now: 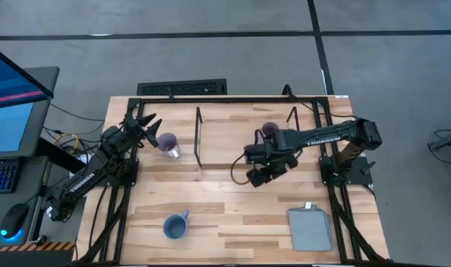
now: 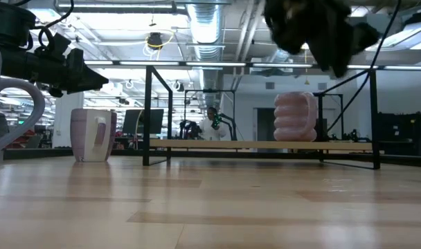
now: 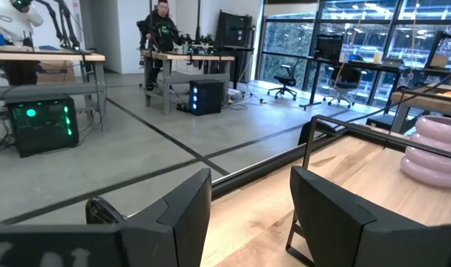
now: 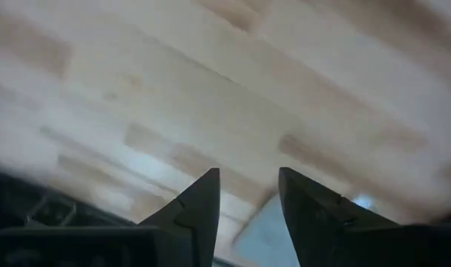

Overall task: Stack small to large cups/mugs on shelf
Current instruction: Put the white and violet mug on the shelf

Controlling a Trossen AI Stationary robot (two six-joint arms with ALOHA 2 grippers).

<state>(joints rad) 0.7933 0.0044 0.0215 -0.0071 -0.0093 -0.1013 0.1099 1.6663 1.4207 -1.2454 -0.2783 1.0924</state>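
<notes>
Table (image 1: 233,222) carries everything; clock directions are read off the high view, 12 = far edge.

Shelf (image 1: 244,144) sits at 12 o'clock of the table, wire frames at its 9 and 3 ends. As the stacking target, it's within reach of both arms.

Cloth (image 1: 310,228): one, grey, folded, flat at 5 o'clock. Not part of the job, parked well away from the shelf.

Mugs, three in total:
- ribbed purple mug (image 1: 269,131), on the shelf near its 3 o'clock frame. Judging by the low view it's the bulkiest, so probably the base of the stack.
- smooth purple mug (image 1: 168,144), on the table just outside the shelf's 9 o'clock frame, upright, handle showing in the low view.
- blue mug (image 1: 175,226), at 7 o'clock, well clear of the shelf, upright.

So one of three is on the shelf and two are loose; nothing is nested yet.

Left gripper (image 1: 147,126) hangs at about 10 o'clock, just beside the smooth purple mug on its 9 o'clock side. Fingers (image 3: 329,211) are parted with nothing between them. It's still and level, well above the table.

Right gripper (image 1: 266,174) hovers over bare tabletop near centre, at 6 o'clock of the ribbed mug, raised off the surface. Fingers (image 4: 199,204) are spread and empty.

Arms: two. Grippers: two, neither holding anything.
</notes>
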